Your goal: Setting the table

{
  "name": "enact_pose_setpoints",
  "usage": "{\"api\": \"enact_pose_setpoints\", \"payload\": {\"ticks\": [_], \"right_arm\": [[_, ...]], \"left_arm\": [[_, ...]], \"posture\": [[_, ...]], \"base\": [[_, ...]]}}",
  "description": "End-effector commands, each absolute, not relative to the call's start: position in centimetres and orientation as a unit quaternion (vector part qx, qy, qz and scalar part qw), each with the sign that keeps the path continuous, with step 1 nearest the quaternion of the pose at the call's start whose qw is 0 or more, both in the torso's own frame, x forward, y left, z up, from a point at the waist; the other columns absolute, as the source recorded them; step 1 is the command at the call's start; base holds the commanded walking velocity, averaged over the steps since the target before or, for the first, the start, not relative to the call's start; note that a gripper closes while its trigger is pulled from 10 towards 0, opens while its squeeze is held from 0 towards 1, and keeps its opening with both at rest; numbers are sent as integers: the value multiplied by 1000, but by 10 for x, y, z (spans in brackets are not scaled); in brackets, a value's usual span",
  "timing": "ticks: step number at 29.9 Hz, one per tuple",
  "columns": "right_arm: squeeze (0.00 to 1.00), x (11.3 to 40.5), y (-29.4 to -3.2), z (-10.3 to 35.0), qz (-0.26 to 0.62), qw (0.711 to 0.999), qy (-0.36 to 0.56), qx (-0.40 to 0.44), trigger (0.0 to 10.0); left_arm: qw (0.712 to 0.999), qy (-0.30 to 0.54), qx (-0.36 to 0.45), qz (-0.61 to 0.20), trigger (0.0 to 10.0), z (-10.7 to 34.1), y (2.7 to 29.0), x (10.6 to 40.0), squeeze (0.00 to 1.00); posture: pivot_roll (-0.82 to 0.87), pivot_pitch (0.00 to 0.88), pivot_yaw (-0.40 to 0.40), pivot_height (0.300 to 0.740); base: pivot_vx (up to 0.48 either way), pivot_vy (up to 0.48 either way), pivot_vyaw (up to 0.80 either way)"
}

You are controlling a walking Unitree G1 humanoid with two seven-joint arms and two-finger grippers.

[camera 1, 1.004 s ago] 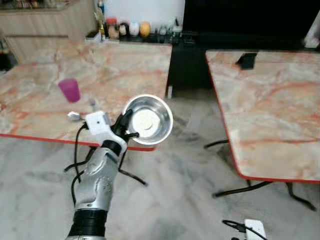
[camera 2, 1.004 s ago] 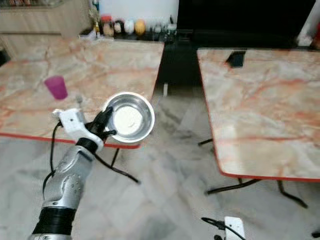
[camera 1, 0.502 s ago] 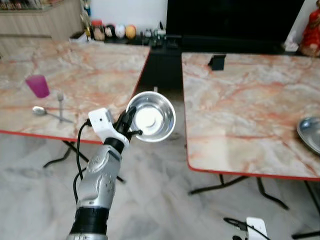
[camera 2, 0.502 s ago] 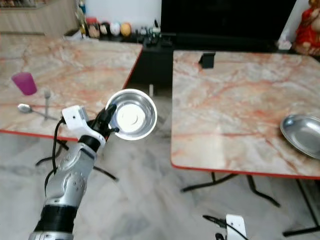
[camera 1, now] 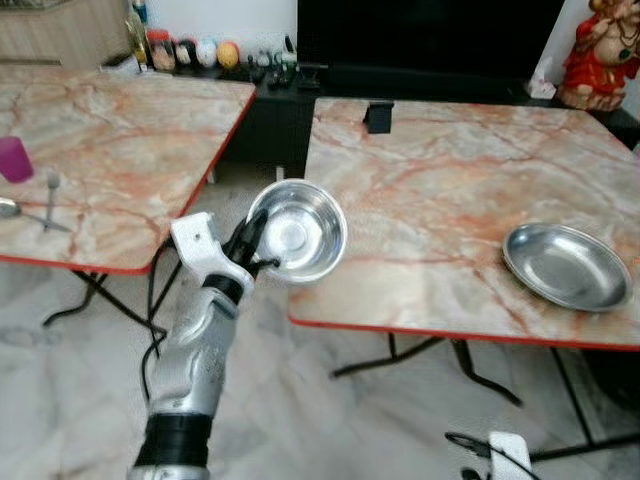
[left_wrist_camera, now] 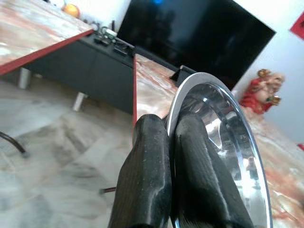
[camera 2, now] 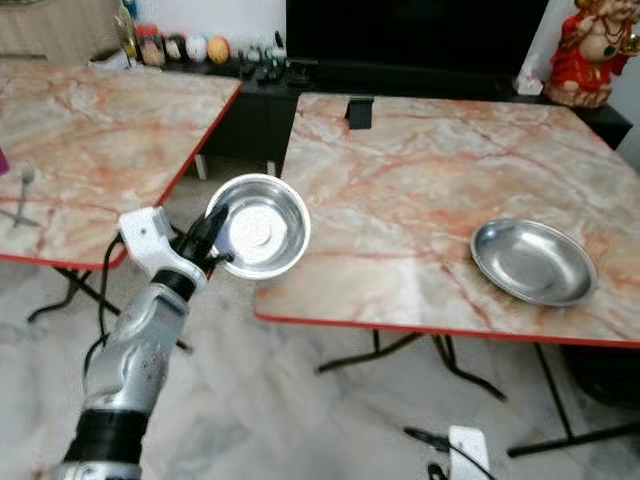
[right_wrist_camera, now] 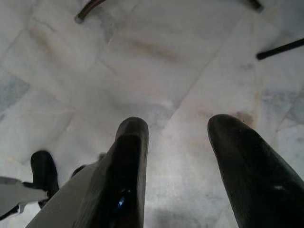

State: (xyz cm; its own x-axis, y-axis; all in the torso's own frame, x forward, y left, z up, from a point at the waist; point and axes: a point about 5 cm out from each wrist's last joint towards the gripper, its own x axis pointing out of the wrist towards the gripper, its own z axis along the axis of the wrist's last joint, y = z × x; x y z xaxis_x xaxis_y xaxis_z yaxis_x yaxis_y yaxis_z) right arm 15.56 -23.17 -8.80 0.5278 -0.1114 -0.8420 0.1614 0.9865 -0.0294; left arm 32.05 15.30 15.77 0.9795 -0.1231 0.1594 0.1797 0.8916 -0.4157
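Observation:
My left gripper (camera 1: 252, 248) is shut on the rim of a shiny steel bowl (camera 1: 296, 231), held up tilted toward me in front of the near left corner of the right marble table (camera 1: 430, 190). In the left wrist view the two black fingers (left_wrist_camera: 156, 185) pinch the bowl's rim (left_wrist_camera: 218, 142). A steel plate (camera 1: 566, 266) lies on that table near its right front edge. On the left table (camera 1: 110, 130) stand a pink cup (camera 1: 14, 159) and a spoon (camera 1: 6, 207). My right gripper (right_wrist_camera: 175, 175) hangs open over the floor.
A dark TV cabinet (camera 1: 270, 110) with bottles and round ornaments runs along the back wall. A small black object (camera 1: 378, 116) sits at the right table's far edge, a red figurine (camera 1: 598, 55) behind it. Black table legs (camera 1: 400, 358) occupy the marble floor, and the white camera mount on my right wrist is above it.
The camera has swung to the right: the left table slid out toward the left edge and the right table with its steel plate came into view. The bowl stays gripped.

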Motion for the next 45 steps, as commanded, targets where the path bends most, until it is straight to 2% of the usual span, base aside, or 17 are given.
{"api": "enact_pose_setpoints", "payload": {"ticks": [1,32,37,39,42,45], "right_arm": [[0,155,-238,-86,-86,874,477,22,10000],[0,155,-239,-86,-86,874,478,18,10000],[0,155,-240,-86,-88,874,477,18,10000],[0,155,-240,-86,-88,874,477,18,10000],[0,156,-241,-86,-88,875,477,17,10000],[0,156,-241,-85,-88,874,477,17,10000]], "left_arm": [[968,-69,-222,-96,10000,163,142,322,0],[970,-66,-208,-110,10000,161,140,320,0],[977,-68,-159,-123,10000,164,149,321,0],[984,-71,-95,-135,10000,168,161,323,0],[985,-72,-80,-135,10000,170,167,325,0],[985,-67,-97,-126,10000,171,175,327,0]], "posture": [[77,0,-21,727],[81,0,-27,727],[83,0,-28,727],[86,0,-30,727],[90,0,-32,727],[92,0,-33,727]], "base": [[0,-405,0],[0,-408,0],[0,-409,0],[0,-397,0],[0,-129,0],[0,0,0]]}}
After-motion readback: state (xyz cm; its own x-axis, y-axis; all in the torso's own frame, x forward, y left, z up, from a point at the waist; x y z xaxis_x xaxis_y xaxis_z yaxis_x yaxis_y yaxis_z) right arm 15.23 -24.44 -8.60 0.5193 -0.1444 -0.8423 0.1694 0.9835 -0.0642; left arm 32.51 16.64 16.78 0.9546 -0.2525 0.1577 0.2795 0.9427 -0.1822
